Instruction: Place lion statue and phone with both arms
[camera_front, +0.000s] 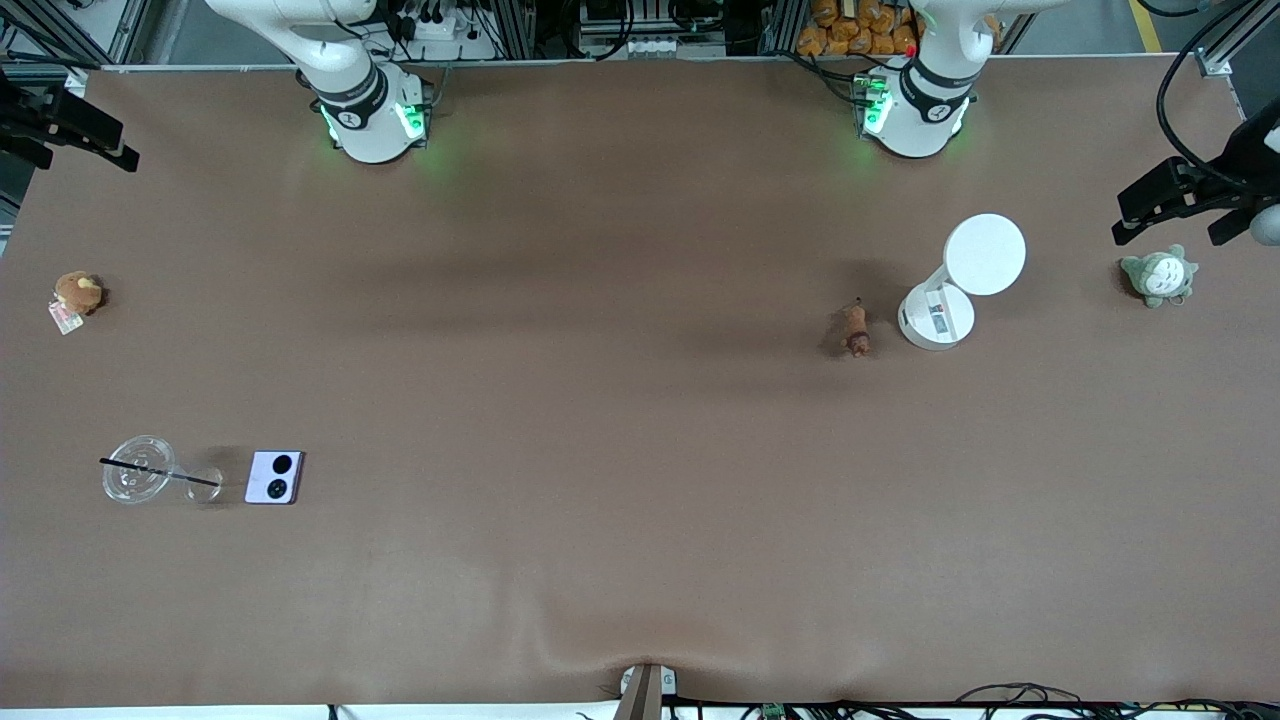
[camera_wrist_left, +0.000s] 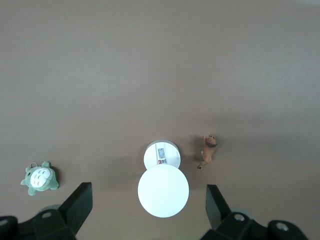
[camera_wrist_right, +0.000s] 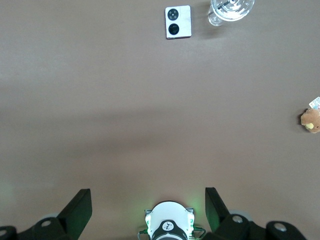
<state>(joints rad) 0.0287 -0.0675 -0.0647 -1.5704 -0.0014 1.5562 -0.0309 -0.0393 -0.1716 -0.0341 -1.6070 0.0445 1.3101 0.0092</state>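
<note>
Lion statue (camera_front: 855, 330) beside white lamp (camera_front: 950, 290) | phone (camera_front: 274, 477) beside cup (camera_front: 140, 480) | left gripper (camera_wrist_left: 147, 210), right gripper (camera_wrist_right: 147, 210) — released, tips in view

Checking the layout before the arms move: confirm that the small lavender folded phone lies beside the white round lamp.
Wrong. The small lavender folded phone lies beside the clear plastic cup with a black straw, as the front view shows. The white round lamp stands beside the orange-brown lion figurine.

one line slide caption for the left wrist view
Open left gripper high over a white lamp, lion statue beside it, green plush apart.
</note>
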